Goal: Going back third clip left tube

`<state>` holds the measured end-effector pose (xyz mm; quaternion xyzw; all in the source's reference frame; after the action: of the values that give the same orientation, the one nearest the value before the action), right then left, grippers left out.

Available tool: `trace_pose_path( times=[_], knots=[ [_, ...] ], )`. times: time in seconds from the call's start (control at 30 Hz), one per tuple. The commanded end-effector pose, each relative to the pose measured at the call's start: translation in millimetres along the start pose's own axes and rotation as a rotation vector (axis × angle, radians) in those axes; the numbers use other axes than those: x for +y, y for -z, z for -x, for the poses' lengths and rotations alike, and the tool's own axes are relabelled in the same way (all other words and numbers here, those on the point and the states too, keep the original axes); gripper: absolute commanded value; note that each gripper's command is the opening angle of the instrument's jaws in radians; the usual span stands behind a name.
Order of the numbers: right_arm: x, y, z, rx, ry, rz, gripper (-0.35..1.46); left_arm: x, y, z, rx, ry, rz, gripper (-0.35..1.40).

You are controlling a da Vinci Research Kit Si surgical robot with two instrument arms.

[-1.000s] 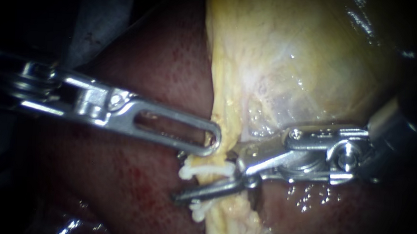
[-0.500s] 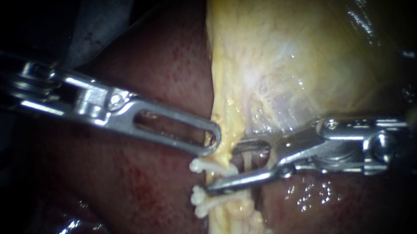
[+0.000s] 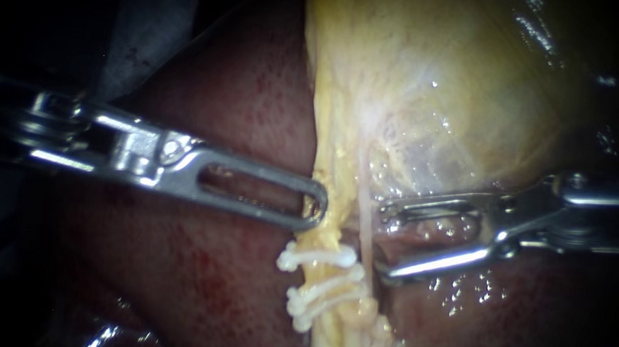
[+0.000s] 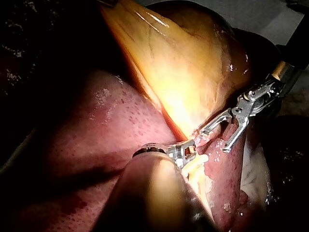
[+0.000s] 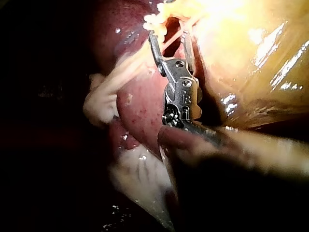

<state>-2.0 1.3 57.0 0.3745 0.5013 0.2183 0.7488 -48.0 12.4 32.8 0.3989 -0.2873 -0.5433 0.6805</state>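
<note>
Three white clips [image 3: 318, 280] sit stacked across the yellow left tube [image 3: 326, 337] below the gallbladder [image 3: 434, 81]. A thin pinkish tube [image 3: 365, 226] runs just right of them. My left instrument [image 3: 316, 208] comes in from the left, its slotted jaws shut on the yellow tissue at the gallbladder's lower edge, just above the top clip. My right instrument [image 3: 384, 241] lies to the right of the tubes, jaws open and empty, tips close to the thin tube. The right wrist view shows its open jaws [image 5: 168, 35] pointing at the clips [image 5: 153, 20].
Dark red liver [image 3: 211, 288] lies under and around the tubes, wet and shiny below the right instrument. In the left wrist view the right instrument [image 4: 214, 140] stands just beyond my left instrument [image 4: 188, 150]. Pale tissue [image 5: 101, 101] hangs beside the liver's edge.
My right instrument has drawn back to the right, off the left tube, with its jaws open. A white clip stays where they were. The left instrument has held still.
</note>
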Motion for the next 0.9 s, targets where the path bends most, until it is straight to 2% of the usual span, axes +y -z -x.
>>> trace_pose_path(
  times=[0.03,0.3,0.6,0.7,0.9],
  knots=[
    [0.0,0.7,-0.3,0.004,-0.006,0.007,0.53,0.1,-0.1,0.0,0.000,0.000,0.000,-0.35],
    [-0.2,5.5,-2.1,0.025,-0.001,0.041,0.53,0.2,-0.1,0.0,0.000,0.000,0.000,-0.35],
    [-0.4,6.4,-2.3,0.030,-0.002,0.048,0.53,0.9,-0.7,0.0,-0.015,-0.003,0.016,-0.35],
    [-0.6,6.4,-2.3,0.029,-0.002,0.048,0.53,1.5,-1.3,-0.1,-0.020,-0.005,0.022,-0.35],
    [-0.6,6.3,-2.3,0.029,-0.002,0.048,0.53,2.1,-4.3,-0.3,-0.033,-0.002,0.043,-0.35]
  ],
)
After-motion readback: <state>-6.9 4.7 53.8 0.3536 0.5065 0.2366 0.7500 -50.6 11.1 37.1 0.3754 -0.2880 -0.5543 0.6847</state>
